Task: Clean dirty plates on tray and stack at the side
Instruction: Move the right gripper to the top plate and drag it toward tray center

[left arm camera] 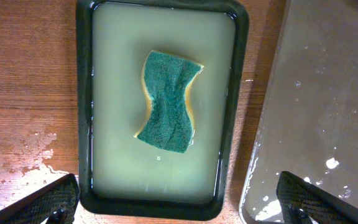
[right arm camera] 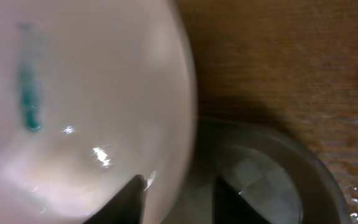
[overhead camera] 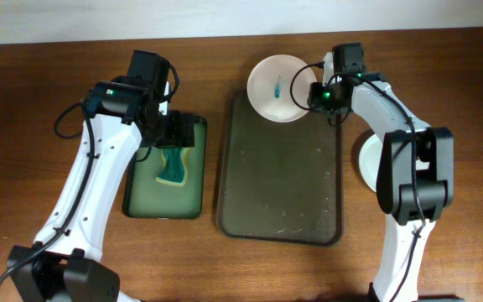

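Note:
A white plate (overhead camera: 267, 102) with a teal smear at its centre is at the far end of the dark olive tray (overhead camera: 279, 176), overlapping the tray's far rim. My right gripper (overhead camera: 313, 94) is closing on the plate's right rim. In the right wrist view the fingers (right arm camera: 179, 199) straddle the rim of the plate (right arm camera: 92, 93), with the tray (right arm camera: 272, 180) below. Another white plate (overhead camera: 369, 159) lies on the table right of the tray, partly hidden by the right arm. My left gripper (overhead camera: 174, 134) is open and empty above the green tray; it also shows in the left wrist view (left arm camera: 179, 193).
The smaller green tray (overhead camera: 164, 216) with yellowish liquid stands left of the olive tray and holds a teal-and-yellow sponge (overhead camera: 173, 168). The left wrist view shows the sponge (left arm camera: 169, 102), the green tray's rim (left arm camera: 84, 93) and the wet olive tray (left arm camera: 328, 93). Water drops lie on the table.

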`<state>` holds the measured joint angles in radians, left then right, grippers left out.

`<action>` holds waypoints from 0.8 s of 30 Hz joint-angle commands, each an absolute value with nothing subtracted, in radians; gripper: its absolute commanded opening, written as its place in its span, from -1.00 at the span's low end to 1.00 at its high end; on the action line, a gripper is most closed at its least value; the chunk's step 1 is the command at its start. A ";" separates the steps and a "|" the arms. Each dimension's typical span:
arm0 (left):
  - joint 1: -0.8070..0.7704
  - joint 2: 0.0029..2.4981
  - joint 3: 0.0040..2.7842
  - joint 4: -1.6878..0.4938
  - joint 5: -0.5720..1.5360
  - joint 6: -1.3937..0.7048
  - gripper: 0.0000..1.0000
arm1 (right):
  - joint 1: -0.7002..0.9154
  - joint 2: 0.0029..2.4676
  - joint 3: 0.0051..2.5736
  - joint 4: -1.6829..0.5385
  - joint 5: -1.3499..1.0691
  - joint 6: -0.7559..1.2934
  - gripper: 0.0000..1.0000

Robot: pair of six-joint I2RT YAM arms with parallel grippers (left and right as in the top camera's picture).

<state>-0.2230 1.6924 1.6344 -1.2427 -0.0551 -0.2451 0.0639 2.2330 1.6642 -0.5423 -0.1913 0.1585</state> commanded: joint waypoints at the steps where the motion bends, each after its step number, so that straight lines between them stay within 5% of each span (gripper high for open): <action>1: -0.222 1.686 1.642 -1.243 -0.048 -0.237 0.99 | 0.052 2.257 1.686 -0.547 -0.181 0.239 -0.92; 7: -0.222 1.686 1.642 -1.243 -0.048 -0.237 0.99 | 0.052 2.164 1.686 -0.744 -0.263 0.260 -0.91; 13: -0.222 1.686 1.642 -1.243 -0.048 -0.237 0.99 | 0.076 2.086 1.676 -1.208 -0.277 0.267 -0.91; 20: -0.222 1.686 1.642 -1.243 -0.048 -0.237 0.99 | 0.171 2.086 1.386 -1.079 -0.287 0.523 -0.92; 21: -0.222 1.686 1.642 -1.243 -0.047 -0.237 0.99 | 0.171 2.079 1.375 -1.060 -0.297 0.522 -0.86; 24: -0.222 1.686 1.642 -1.243 -0.048 -0.237 0.99 | 0.171 1.968 1.375 -1.056 -0.291 0.488 -0.26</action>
